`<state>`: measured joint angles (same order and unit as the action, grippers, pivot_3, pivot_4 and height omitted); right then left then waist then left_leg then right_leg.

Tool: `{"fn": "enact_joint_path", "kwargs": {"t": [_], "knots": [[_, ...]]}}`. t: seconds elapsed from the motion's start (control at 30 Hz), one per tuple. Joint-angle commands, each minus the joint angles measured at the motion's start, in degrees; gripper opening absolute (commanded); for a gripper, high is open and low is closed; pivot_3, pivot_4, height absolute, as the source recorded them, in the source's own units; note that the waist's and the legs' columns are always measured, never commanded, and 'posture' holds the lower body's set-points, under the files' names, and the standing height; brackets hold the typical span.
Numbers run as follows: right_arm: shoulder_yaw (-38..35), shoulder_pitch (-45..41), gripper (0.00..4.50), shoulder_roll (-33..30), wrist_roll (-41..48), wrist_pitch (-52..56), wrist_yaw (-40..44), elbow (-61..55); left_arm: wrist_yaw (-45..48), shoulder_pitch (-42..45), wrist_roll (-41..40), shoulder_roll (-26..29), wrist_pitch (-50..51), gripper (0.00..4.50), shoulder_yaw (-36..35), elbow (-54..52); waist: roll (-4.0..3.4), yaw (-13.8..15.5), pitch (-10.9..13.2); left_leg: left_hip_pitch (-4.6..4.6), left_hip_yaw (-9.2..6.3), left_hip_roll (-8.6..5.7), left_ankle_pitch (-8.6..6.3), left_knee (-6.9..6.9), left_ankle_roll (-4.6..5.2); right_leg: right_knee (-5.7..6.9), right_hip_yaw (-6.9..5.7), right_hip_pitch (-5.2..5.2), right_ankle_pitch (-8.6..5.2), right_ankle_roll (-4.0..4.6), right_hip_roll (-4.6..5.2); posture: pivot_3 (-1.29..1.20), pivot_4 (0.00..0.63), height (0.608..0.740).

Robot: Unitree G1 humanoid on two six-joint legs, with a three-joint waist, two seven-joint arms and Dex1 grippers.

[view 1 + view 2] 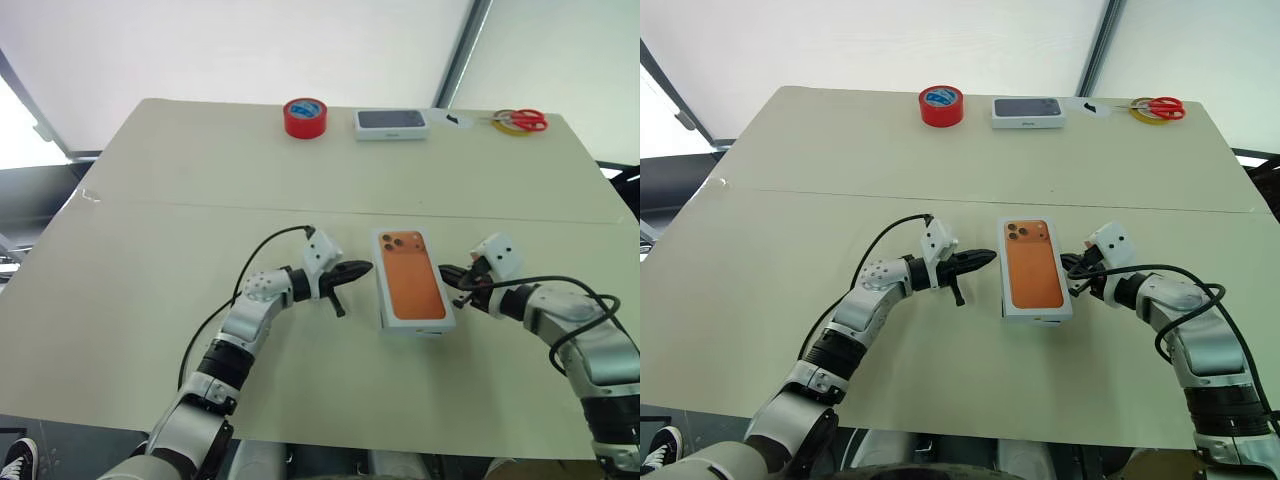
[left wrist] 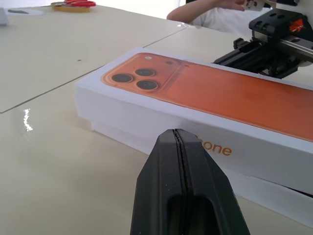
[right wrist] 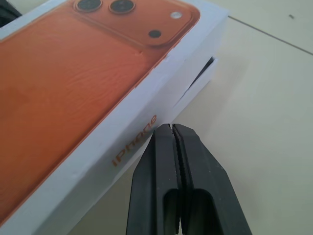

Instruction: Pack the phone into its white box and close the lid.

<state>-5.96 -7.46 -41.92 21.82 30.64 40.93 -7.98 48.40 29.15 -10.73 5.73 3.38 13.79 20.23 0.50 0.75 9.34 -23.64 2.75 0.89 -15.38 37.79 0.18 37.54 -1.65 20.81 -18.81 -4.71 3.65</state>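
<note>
The lid (image 1: pixel 412 283) sits on the white box (image 2: pixel 274 193) near the middle of the counter (image 1: pixel 150 250), not pressed fully down. The left gripper (image 1: pixel 352 272) lies just left of it, the right gripper (image 1: pixel 452 274) just right. Along the far edge stand a tape roll (image 1: pixel 305 117), right of it a boxed phone (image 1: pixel 391 123), then scissors (image 1: pixel 521 121) at far right.

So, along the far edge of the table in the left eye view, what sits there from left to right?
Round red roll of tape → white box with a dark top → small white disc with a dark mark → red-handled scissors lying on a yellow ring.
</note>
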Motion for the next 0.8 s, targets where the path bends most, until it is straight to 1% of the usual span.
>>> {"fn": "enact_joint_path", "kwargs": {"t": [0.03, 0.2, 0.27, 0.33, 0.4, 0.57, 0.63, 0.8], "knots": [[-1.88, 0.85, 0.06, -2.29, 0.24, -0.55, 2.07, -3.76, -0.84, 0.99, 0.34, -0.68, -1.51, 0.00, -0.64, 0.21, 0.00, 0.01, 0.00, 0.00, 0.00, 0.00, 0.00, 0.00, 0.00, 0.00, 0.00, 0.00, 0.00, 0.00, 0.00, 0.00, 0.150, 0.740], [-3.34, 3.14, 0.06, -4.81, 0.29, -0.80, 4.90, -5.79, -0.78, 1.99, 0.85, -2.06, -1.99, 0.00, 0.46, 1.35, 0.00, 0.11, 0.00, 0.00, -0.01, 0.00, -0.02, 0.08, 0.04, 0.02, -0.01, -0.04, 0.00, 0.00, 0.00, 0.00, 0.150, 0.740], [-3.31, 5.31, 0.06, -6.03, 2.14, 0.16, 7.90, -8.83, -0.54, 2.03, 0.81, -2.34, -1.92, 0.00, 0.46, 1.35, 0.00, 0.09, 0.00, 0.00, -0.02, 0.00, -0.03, 0.10, 0.06, 0.02, -0.01, -0.05, 0.00, 0.00, 0.00, 0.00, 0.150, 0.740], [-3.23, 6.99, 0.06, -6.40, 3.27, 0.96, 9.01, -11.69, -0.13, 1.98, 1.06, -2.25, -2.42, 0.00, 0.56, 1.31, 0.00, 0.00, 0.00, 0.00, -0.02, 0.00, -0.05, 0.10, 0.07, 0.02, -0.01, -0.06, 0.00, -0.01, 0.00, 0.00, 0.150, 0.740], [-2.75, 8.16, 0.06, -6.78, 2.52, 0.64, 9.32, -13.13, 0.18, 1.97, 1.27, -2.15, -2.83, 0.00, 0.65, 1.37, 0.00, -0.01, 0.00, 0.00, -0.03, 0.01, -0.04, 0.11, 0.07, 0.02, -0.01, -0.06, 0.00, 0.00, -0.01, 0.00, 0.150, 0.740], [-2.36, 7.36, 0.06, -6.49, 0.29, -0.24, 8.35, -11.68, 0.75, 1.51, 1.01, -2.05, -2.33, 0.00, 0.44, 0.88, 0.00, 0.06, 0.00, 0.00, -0.04, 0.01, -0.04, 0.14, 0.07, 0.03, -0.01, -0.07, 0.00, 0.00, -0.01, 0.00, 0.150, 0.740], [-1.97, 6.11, 0.06, -6.83, -2.73, -2.23, 7.00, -8.88, 0.90, 1.12, 1.06, -1.97, -2.32, 0.00, 0.59, 0.33, 0.00, 0.03, 0.00, 0.00, -0.04, 0.01, -0.04, 0.15, 0.07, 0.03, -0.01, -0.07, 0.00, 0.00, -0.01, 0.00, 0.150, 0.740], [-1.36, 2.67, 0.06, -6.49, -5.69, -4.73, 6.32, -4.26, 1.14, 0.29, 1.21, -1.75, -1.78, 0.00, 1.06, -1.06, 0.00, 0.03, 0.00, 0.00, -0.04, 0.00, -0.04, 0.19, 0.06, 0.04, -0.02, -0.08, 0.00, 0.00, -0.01, 0.00, 0.150, 0.740]]}}
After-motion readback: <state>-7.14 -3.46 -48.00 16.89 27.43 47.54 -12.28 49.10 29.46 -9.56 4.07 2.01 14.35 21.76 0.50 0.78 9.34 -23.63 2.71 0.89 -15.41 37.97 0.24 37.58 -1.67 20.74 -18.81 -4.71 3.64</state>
